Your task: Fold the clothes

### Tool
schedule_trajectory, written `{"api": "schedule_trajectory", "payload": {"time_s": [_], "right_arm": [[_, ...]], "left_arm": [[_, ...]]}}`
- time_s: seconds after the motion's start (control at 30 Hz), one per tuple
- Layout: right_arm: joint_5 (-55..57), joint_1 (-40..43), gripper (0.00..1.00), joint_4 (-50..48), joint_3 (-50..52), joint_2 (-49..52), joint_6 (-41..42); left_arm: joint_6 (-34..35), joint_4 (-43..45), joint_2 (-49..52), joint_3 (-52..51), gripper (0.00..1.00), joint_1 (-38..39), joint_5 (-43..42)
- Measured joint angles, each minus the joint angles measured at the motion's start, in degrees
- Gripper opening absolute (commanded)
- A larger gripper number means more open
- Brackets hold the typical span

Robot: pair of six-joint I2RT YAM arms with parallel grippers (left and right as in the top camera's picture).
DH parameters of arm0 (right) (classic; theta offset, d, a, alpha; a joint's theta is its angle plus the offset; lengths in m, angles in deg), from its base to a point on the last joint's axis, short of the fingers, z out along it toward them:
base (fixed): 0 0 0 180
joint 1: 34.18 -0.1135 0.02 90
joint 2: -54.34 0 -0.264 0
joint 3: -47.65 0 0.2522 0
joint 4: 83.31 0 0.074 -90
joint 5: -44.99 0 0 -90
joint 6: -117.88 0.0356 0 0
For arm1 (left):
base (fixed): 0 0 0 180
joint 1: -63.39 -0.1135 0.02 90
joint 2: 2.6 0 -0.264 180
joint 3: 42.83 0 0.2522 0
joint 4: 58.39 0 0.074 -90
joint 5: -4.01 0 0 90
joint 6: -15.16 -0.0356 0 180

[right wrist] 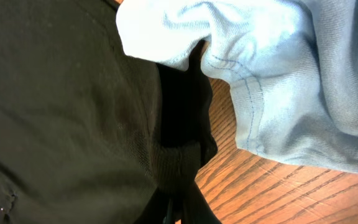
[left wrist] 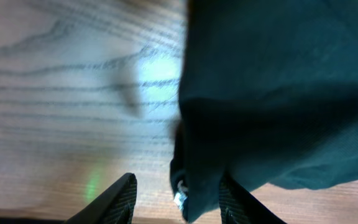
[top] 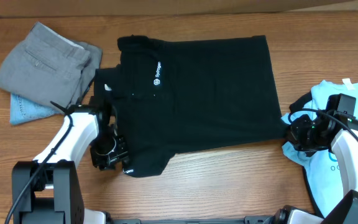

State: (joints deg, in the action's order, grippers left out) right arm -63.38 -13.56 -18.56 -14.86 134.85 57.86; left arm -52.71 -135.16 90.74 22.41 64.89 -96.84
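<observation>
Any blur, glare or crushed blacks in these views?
Overhead: sharp, evenly lit; folds in the black T-shirt barely readable. Left wrist: blurred, pale glare patch on the table. Right wrist: crisp stitching on the light blue garment; black cloth underexposed.

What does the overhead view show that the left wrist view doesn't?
Overhead only: grey trousers, a light blue garment at the right, a white chest logo. Left wrist only: the sleeve edge lying between the left tool's parted fingers. Both: the black T-shirt, the left tool and the wooden table.
</observation>
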Motion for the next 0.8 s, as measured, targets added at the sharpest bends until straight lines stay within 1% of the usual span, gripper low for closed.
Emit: {"api": "schedule_trajectory", "payload": {"time_s": [0.17, 0.23, 0.37, 0.43, 0.5, 0.6, 0.67, 0.7, 0.73, 0.8], "right_arm": [[0.04, 0.00, 0.04, 0.00, 0.00, 0.00, 0.02], [0.20, 0.00, 0.04, -0.07, 0.00, 0.00, -0.02], [0.28, 0.00, 0.04, -0.39, 0.00, 0.00, -0.02], [0.35, 0.00, 0.04, -0.39, 0.00, 0.00, -0.02], [0.37, 0.00, 0.04, -0.37, 0.00, 0.00, -0.02], [0.42, 0.00, 0.04, -0.46, 0.00, 0.00, -0.04], [0.63, 0.00, 0.04, -0.48, 0.00, 0.00, -0.02], [0.72, 0.00, 0.04, -0.46, 0.00, 0.00, -0.04], [0.79, 0.00, 0.04, -0.50, 0.00, 0.00, -0.02], [0.81, 0.00, 0.04, -0.50, 0.00, 0.00, -0.04]], "left_arm": [[-0.17, 0.94, 0.00, -2.60, 0.47, 4.52, -0.96], [-0.20, 1.97, 0.00, -3.85, 0.45, 6.29, -1.18], [-0.20, 2.84, 0.00, -5.66, 0.36, 7.91, -1.53], [-0.22, 2.95, 0.00, -5.97, 0.29, 7.96, -1.57], [-0.20, 3.72, 0.00, -6.03, 0.25, 7.96, -1.55], [-0.22, 5.99, 0.00, -6.03, 0.25, 7.96, -1.55], [-0.24, 8.15, 0.00, -6.03, 0.29, 7.96, -1.53], [-0.35, 9.05, 0.00, -6.03, 0.27, 7.96, -1.55], [-0.42, 9.33, 0.00, -6.03, 0.22, 7.96, -1.62], [-0.59, 9.22, 0.00, -6.03, 0.08, 7.96, -2.69]]}}
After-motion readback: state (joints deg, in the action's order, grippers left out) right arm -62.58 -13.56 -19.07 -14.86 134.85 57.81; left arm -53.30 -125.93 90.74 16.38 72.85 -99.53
